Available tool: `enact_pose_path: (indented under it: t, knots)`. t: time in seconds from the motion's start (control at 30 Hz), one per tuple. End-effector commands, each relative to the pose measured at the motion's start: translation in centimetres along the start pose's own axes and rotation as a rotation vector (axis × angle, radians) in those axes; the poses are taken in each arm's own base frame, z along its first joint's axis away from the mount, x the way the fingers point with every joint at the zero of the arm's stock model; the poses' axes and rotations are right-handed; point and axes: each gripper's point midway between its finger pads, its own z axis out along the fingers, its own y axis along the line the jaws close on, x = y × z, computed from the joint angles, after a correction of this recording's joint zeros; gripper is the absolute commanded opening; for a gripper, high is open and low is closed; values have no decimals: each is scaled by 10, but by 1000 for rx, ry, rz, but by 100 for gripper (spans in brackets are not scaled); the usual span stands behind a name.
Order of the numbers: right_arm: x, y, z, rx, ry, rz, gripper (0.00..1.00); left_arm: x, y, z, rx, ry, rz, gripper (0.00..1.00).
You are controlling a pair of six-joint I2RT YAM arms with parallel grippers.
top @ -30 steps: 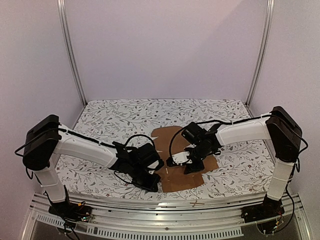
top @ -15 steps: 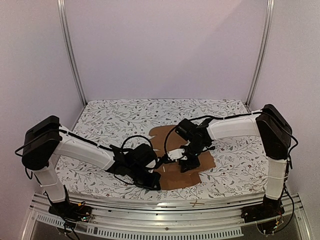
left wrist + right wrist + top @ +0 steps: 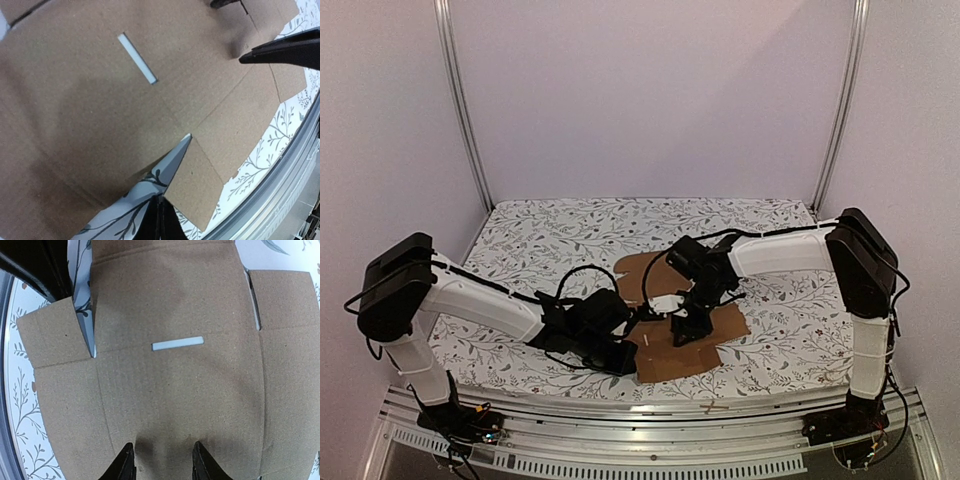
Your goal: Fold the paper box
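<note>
The paper box (image 3: pixel 682 362) lies as a flat brown die-cut sheet on the table's near middle. In the left wrist view the paper box (image 3: pixel 100 125) fills the frame, with a narrow slot (image 3: pixel 137 59) cut in it. My left gripper (image 3: pixel 161 216) is shut, its tips at the notch between a panel and a small corner flap (image 3: pixel 200 180), with nothing seen between them. My right gripper (image 3: pixel 163 462) is open, both fingertips (image 3: pixel 125 462) resting on the sheet's middle panel (image 3: pixel 175 400) below the slot (image 3: pixel 177 343). In the top view my left gripper (image 3: pixel 636 348) and right gripper (image 3: pixel 682 335) stand close together over the sheet.
A floral tablecloth (image 3: pixel 540 240) covers the table. An aluminium rail (image 3: pixel 650 412) runs along the near edge, close to the sheet's front flaps. Two metal posts (image 3: pixel 460 100) rise at the back corners before plain walls.
My right gripper has moved left onto the sheet's middle and its jaws have narrowed a little. The left arm has shifted slightly left and stayed shut. The sheet has shifted slightly.
</note>
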Motion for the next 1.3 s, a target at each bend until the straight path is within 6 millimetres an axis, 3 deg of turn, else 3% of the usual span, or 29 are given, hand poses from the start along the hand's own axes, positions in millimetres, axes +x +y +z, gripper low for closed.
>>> enact_pose_path:
  t: [0.0,0.17,0.3,0.4,0.6,0.73,0.93,1.07,1.27]
  knots:
    - [29,11,31,-59,118,101,37,-33,-53,-19,138,-151,148,0]
    - [32,13,36,-78,121,146,37,-20,-51,-13,114,-138,154,0]
    - [31,10,30,-92,84,193,37,-11,-37,-15,81,-151,131,0]
    - [28,5,18,-90,44,225,37,-8,-30,-12,67,-150,122,0]
    - [5,-8,-24,-33,-68,232,40,-2,-25,-7,62,-140,115,0]
    - [-5,-22,-39,25,-91,217,41,-1,-24,-7,59,-133,115,0]
    - [-5,-53,-41,68,-93,242,41,2,-21,-7,44,-122,114,0]
    - [4,-74,-26,104,-33,271,41,5,-16,-7,24,-116,112,0]
    - [23,-74,-1,89,59,320,40,18,-9,-6,-4,-78,121,0]
